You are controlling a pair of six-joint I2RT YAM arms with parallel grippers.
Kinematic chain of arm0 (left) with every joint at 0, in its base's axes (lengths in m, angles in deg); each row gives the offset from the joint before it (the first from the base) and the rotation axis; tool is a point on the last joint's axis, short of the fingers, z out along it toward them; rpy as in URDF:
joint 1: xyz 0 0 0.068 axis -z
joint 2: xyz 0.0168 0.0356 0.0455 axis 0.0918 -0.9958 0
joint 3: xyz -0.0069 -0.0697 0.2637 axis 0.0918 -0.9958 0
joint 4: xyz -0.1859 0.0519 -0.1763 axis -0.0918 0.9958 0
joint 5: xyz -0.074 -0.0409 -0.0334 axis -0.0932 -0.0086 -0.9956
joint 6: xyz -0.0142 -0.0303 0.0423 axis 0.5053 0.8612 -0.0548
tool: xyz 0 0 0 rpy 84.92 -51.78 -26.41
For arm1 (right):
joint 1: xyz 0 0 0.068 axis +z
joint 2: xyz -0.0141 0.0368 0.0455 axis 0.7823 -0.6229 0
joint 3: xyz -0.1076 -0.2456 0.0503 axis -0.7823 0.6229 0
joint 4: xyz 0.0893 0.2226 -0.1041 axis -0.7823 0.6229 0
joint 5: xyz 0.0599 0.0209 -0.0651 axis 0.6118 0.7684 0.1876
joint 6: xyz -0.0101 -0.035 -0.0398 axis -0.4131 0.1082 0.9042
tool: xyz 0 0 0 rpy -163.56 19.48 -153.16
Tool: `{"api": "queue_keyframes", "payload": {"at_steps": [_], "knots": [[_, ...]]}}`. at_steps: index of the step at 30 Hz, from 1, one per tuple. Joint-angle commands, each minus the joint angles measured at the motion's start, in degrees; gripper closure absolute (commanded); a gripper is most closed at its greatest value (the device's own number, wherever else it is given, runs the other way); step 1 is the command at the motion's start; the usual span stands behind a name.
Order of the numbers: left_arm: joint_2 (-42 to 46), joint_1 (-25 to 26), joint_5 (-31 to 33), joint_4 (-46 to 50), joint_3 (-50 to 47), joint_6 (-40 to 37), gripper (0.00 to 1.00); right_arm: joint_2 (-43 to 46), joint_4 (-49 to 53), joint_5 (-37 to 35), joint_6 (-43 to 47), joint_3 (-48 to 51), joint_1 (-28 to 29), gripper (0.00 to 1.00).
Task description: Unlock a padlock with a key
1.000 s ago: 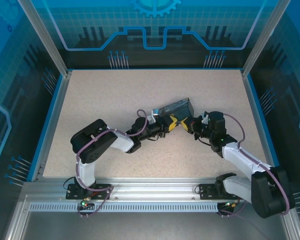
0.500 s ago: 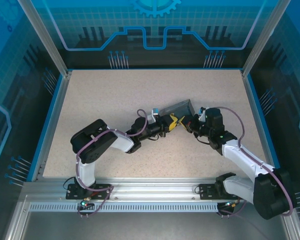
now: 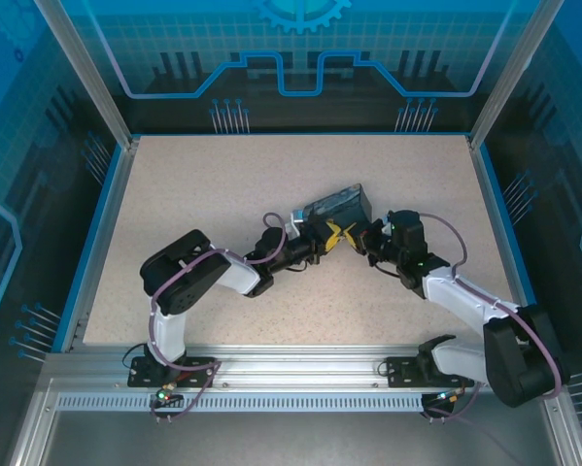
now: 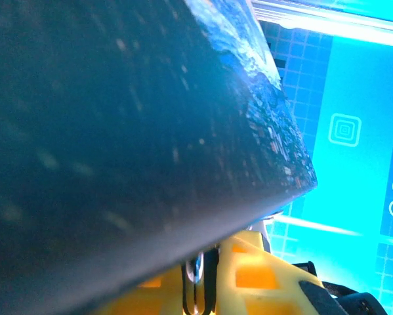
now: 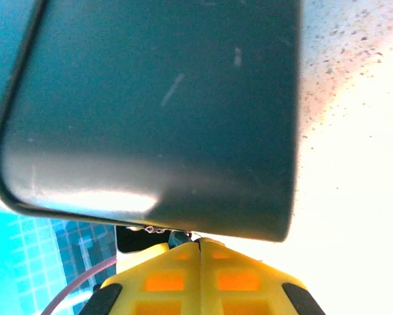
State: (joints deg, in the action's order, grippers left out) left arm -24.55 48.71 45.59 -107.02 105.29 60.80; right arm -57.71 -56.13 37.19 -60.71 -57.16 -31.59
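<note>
Fingers of the left gripper (image 3: 325, 235), just at the near edge of the box (image 3: 337, 205), stand almost closed on a thin metal piece (image 4: 196, 281). Its long axis runs along the fingers and up toward the dark underside of the box. I cannot tell whether this piece is the key or the shackle of the padlock, and neither can be made out anywhere else around the box. The box itself is tilted and looms right over both sets of fingertips in the wrist views. The right gripper (image 3: 352, 234), also at the near edge of the box, meets the left one tip to tip. Its yellow pads (image 5: 235, 281) are nearly closed, with a small thin silver piece at their tips. The left arm looks like the one holding the working part, so the next move probably turns on lining the right fingertips up with that metal piece.
</note>
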Motion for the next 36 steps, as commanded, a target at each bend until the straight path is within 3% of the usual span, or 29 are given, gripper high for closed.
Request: {"api": "queue_keyframes", "payload": {"at_steps": [1, 10, 15, 22, 29, 36], "knots": [[-1.0, 3.1, -6.7, -4.0, 2.1, -0.3, 1.0, -1.1, 1.1, -2.5, -0.7, -4.8, 2.9, 1.0], [-2.0, 3.3, -2.5, -5.3, -0.8, 1.2, 1.0, -2.1, 1.6, -2.9, 2.9, -5.0, 2.7, 0.99], [-1.6, 3.2, 0.9, -5.0, -3.3, 1.6, 1.0, -0.4, 3.5, -3.6, 4.5, -5.1, 2.3, 0.79], [-1.9, 3.1, 2.5, -4.9, -3.9, 1.5, 1.0, 1.4, 5.2, -3.5, 5.3, -4.4, 1.3, 0.68], [-2.2, 3.1, 2.6, -5.2, -3.7, 1.4, 1.0, 2.9, 7.0, -3.0, 6.1, -2.8, 1.0, 0.42], [-2.5, 2.9, 2.5, -5.1, -3.5, 1.2, 1.0, 4.9, 9.7, -2.3, 6.8, -0.2, 0.4, 0.39]]}}
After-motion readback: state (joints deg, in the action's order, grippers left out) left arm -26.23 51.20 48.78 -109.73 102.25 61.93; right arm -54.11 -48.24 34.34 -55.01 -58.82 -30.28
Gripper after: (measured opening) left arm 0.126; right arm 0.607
